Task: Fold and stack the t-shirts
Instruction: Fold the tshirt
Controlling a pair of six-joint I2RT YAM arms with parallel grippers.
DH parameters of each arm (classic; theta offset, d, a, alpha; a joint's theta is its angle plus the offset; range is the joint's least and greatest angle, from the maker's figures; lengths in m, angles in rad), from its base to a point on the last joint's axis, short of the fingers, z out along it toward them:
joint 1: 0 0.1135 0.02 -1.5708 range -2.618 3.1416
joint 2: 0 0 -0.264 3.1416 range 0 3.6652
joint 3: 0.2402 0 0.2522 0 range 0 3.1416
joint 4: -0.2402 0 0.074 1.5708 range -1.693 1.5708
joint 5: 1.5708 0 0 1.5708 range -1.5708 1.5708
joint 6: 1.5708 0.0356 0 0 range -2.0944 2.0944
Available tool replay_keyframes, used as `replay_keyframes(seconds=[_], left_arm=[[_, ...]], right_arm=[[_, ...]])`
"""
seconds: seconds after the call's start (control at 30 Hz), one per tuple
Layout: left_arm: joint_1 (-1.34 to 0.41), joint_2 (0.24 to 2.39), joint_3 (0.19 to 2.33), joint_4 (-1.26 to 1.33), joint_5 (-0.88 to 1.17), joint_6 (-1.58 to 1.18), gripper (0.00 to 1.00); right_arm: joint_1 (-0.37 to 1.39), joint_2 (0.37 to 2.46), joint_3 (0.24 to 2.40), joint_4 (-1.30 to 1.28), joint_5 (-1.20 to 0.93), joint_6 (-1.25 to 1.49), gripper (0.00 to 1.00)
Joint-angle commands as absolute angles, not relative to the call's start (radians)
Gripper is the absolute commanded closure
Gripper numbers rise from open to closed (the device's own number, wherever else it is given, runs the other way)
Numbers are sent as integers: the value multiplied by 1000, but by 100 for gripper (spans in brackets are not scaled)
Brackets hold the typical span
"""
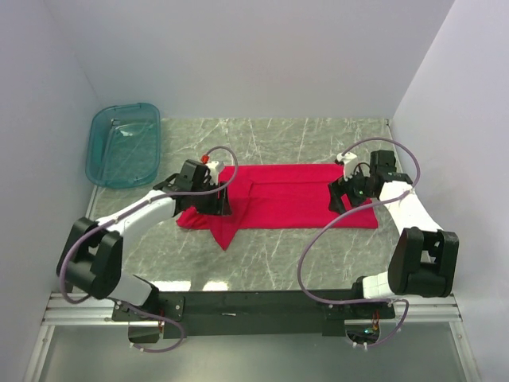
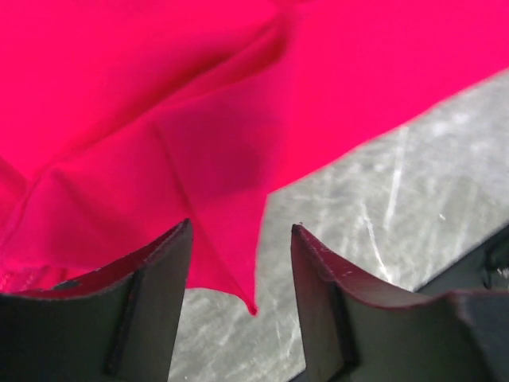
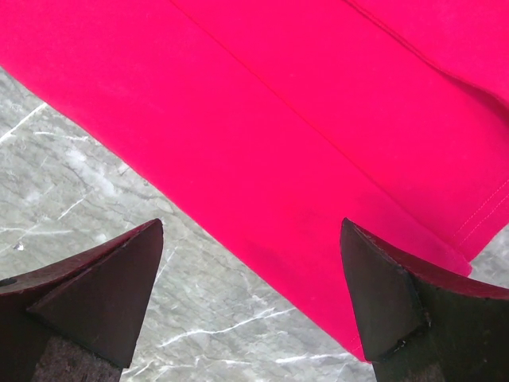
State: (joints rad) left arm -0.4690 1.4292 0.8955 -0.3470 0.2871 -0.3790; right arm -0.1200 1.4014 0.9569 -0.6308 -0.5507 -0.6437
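Note:
A bright red t-shirt [image 1: 294, 203] lies spread across the middle of the marble table [image 1: 270, 263], partly folded, with a pointed flap sticking out toward the near left. My left gripper [image 1: 221, 207] hovers over the shirt's left end. In the left wrist view its jaws [image 2: 241, 231] stand apart, and a pointed corner of the red cloth [image 2: 199, 119] lies between them, touching neither finger. My right gripper [image 1: 338, 199] hangs over the shirt's right end. Its jaws [image 3: 250, 231] are wide open above the hemmed edge of the shirt [image 3: 318, 119], gripping nothing.
A translucent teal plastic tub [image 1: 125, 143] sits at the far left corner of the table. White walls close in the back and both sides. Bare marble [image 3: 95, 199] shows in front of the shirt, toward the arm bases.

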Motion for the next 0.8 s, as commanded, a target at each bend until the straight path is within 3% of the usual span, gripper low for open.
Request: replay_keyframes(seconds=[0.0,0.47,0.77], left_arm=[[-465,1449,907,-269,232,-445,44],[-466,1629,946,-288,227,-405,49],[-466,1651,948,-282,302,-393,66]], right_arm=[[-115,1364,948,-606,-555,-634,2],[-115,1362,945,-594,-549,-624,2],[-117,1355,943,-588,-542,-618,2]])
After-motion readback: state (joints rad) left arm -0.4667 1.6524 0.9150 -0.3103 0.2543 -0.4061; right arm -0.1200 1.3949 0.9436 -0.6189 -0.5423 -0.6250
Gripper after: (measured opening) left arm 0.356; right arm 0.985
